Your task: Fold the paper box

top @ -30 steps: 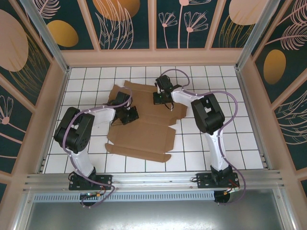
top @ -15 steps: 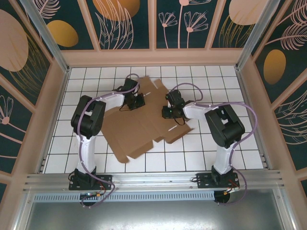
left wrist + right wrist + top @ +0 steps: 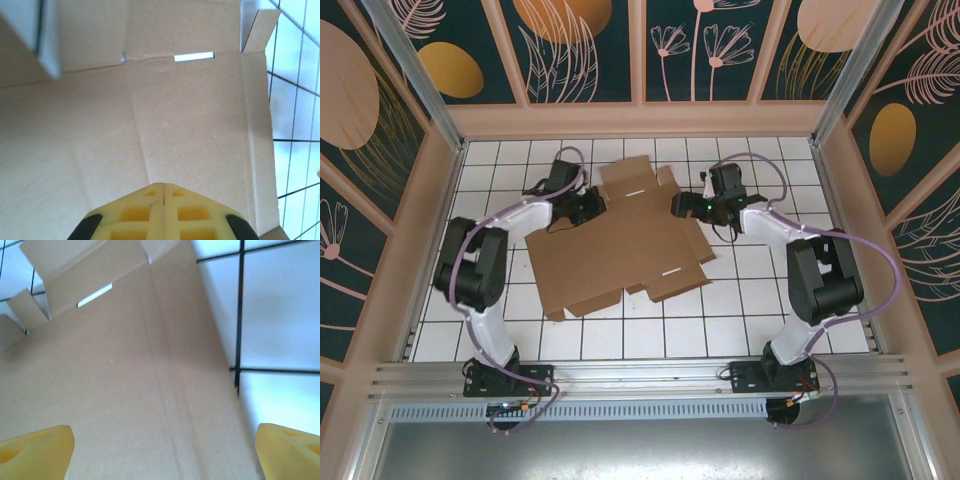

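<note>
The paper box (image 3: pixel 620 245) lay unfolded on the bench (image 3: pixel 750 290), left end effector (image 3: pixel 588 205) clenched at its far-left edge, right end effector (image 3: pixel 682 205) released at its far-right edge.

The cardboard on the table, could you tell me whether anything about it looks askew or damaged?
The cardboard lies unfolded and is turned at an angle to the lines of the tiles. No tear or crushed part shows.

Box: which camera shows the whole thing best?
The top external view: the box lies flat, nearly all of it showing. The left wrist view gives a close patch with a slot; the right wrist view, a close patch along one edge.
</note>
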Robot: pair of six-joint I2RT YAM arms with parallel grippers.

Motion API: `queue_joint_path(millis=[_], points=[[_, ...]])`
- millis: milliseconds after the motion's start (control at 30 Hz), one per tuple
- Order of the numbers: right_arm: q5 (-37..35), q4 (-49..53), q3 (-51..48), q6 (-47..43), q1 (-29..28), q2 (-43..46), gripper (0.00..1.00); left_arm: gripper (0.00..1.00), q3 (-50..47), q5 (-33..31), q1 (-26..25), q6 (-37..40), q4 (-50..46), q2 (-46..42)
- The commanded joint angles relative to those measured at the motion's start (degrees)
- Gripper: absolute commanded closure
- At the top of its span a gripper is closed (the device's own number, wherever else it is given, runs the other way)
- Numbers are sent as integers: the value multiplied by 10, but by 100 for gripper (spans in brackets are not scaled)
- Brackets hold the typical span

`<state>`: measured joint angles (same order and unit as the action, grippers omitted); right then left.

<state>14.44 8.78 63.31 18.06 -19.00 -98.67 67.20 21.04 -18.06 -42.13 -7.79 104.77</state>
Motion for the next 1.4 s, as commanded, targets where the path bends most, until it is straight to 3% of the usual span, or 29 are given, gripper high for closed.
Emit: queue_joint_path(millis=[0,133,333,467,567,733,867,1067,1367], points=[[44,17,40,-50,29,-65,6,96,-67,25,12,-25,22,-8],[104,43,72,-92,63,-114,6,100,-153,34,34,-37,45,-17],[244,14,51,-96,87,-150,11,100,-180,41,40,-51,72,14],[359,-8,45,-80,86,-192,22,100,-186,43,40,-56,85,30],[396,-28,39,-66,75,-192,35,100,-193,45,39,-56,94,34],[343,-9,46,-61,63,-155,57,100,-199,49,40,-58,104,29],[230,37,66,-70,52,-102,73,100,-202,51,39,-56,109,17],[81,140,145,-98,-2,-54,79,100,-189,56,14,-61,115,12],[-126,295,292,-144,-137,-73,84,100,-189,76,-30,-112,172,19]])
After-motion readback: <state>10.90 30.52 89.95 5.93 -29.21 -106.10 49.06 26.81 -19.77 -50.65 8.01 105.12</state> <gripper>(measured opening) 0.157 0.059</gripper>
